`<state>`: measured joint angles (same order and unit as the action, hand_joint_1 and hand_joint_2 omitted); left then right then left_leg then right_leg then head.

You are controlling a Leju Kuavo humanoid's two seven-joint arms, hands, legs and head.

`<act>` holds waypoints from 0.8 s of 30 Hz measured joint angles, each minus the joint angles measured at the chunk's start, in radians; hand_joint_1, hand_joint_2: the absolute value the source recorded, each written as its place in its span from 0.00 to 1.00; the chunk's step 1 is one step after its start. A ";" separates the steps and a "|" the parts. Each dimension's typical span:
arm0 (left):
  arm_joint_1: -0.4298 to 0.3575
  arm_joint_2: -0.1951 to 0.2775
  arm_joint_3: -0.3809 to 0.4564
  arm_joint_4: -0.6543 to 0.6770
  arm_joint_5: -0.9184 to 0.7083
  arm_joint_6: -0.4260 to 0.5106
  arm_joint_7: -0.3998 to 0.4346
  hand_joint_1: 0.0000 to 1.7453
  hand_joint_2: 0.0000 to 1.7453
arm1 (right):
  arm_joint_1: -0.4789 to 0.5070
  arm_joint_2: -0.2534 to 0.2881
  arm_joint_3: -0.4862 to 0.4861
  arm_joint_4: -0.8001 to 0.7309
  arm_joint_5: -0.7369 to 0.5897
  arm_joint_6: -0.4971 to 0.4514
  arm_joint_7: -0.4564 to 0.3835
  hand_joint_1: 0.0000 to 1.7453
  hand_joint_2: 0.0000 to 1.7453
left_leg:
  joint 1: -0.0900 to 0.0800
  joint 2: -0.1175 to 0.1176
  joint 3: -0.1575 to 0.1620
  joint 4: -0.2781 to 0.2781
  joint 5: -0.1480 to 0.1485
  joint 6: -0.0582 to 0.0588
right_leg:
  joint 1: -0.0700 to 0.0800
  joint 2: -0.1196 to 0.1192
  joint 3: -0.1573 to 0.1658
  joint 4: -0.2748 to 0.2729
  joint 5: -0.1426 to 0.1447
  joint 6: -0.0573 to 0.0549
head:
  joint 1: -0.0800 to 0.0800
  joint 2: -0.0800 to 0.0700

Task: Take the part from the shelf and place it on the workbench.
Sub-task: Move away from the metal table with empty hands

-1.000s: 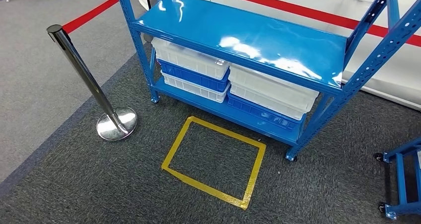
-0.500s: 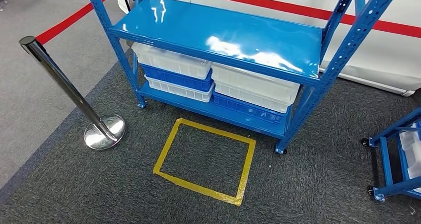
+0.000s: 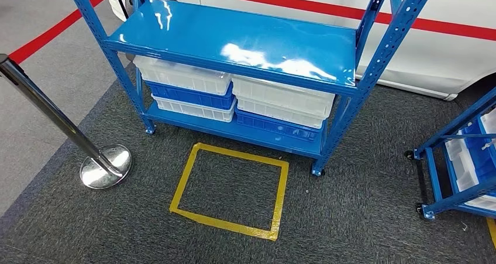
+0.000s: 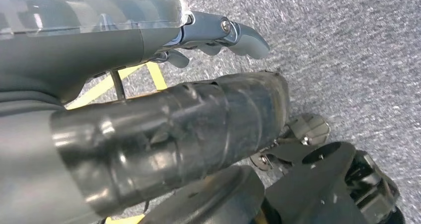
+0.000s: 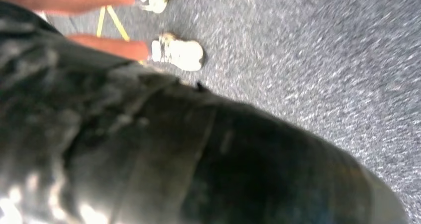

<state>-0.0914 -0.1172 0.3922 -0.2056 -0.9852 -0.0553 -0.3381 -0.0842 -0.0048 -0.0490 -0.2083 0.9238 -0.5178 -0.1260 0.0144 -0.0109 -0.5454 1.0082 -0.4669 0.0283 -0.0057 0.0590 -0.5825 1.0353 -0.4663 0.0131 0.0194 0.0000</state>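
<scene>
Left hand (image 4: 198, 45) hangs over carpet (image 4: 347, 60).

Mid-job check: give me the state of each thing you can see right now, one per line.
Blue shelf: upright, top level bare and glossy.
White bins: stacked with blue bins on the lower level.
Yellow tape square: flat on the carpet before the shelf.
Stanchion post: standing, leaning in view.
Second blue rack: at right, holding bins.
Left robot hand: hanging over carpet, holding nothing.
Right robot hand: blurred, state unclear.

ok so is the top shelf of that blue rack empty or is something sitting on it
Empty. The blue rack's top shelf shows only bare glossy surface with light reflections. The white and blue bins are stacked on the lower shelf beneath it.
</scene>
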 joint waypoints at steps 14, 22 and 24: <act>0.004 -0.001 0.004 0.000 0.000 0.000 -0.001 0.00 0.00 | 0.002 0.017 -0.152 0.000 -0.222 0.242 -0.119 0.00 1.00 | -0.002 0.037 0.006 0.001 -0.010 -0.023 | -0.005 -0.065 0.008 -0.014 0.006 -0.007 | 0.003 0.000; 0.007 0.002 0.004 0.000 -0.002 -0.006 -0.002 0.00 0.00 | 0.010 0.043 -0.255 0.004 -0.301 0.379 -0.128 0.00 1.00 | 0.005 0.020 -0.125 0.275 -0.120 -0.048 | -0.006 -0.053 0.015 -0.025 0.011 -0.036 | 0.002 0.000; 0.007 0.004 0.005 0.000 -0.002 -0.006 -0.002 0.00 0.00 | 0.013 0.048 -0.268 0.004 -0.306 0.388 -0.124 0.00 1.00 | 0.006 0.019 -0.066 0.149 -0.050 -0.043 | -0.007 -0.047 0.017 -0.019 0.007 -0.031 | 0.002 0.000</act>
<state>-0.0847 -0.1133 0.3971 -0.2056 -0.9873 -0.0614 -0.3403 -0.0713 0.0427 -0.3171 -0.2043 0.6178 -0.1293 -0.2500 0.0201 0.0081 -0.6115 1.1568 -0.5166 -0.0151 -0.0128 0.0120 -0.5657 1.0162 -0.4595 -0.0182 0.0212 0.0000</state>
